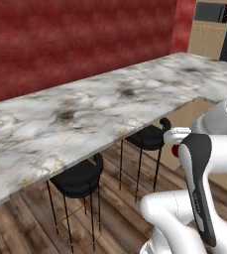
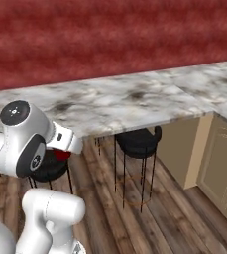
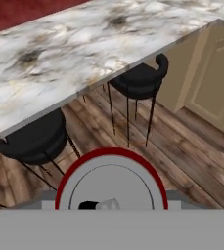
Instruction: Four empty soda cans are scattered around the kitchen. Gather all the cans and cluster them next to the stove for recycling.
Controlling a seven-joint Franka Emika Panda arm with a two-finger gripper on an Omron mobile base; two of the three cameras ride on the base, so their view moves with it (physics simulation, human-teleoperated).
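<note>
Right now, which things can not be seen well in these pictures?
- Red soda can, hand view: the lower part is hidden behind the grey gripper body; in the base views the arm covers all but a red sliver.
- Gripper fingers: hidden beside the can.
- Stool, right base view: mostly behind the arm.
- Far cabinets, left base view: too blurred for detail.

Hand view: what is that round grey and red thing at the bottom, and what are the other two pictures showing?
That disc is the silver top of a red soda can, seen from a camera on the arm's hand; the tool is shut on it. The other two pictures come from cameras on the rolling base, behind the white arm to its left and right. The can shows red at the hand there. Ahead is a marble counter with black stools tucked under it, on a wood floor.
</note>
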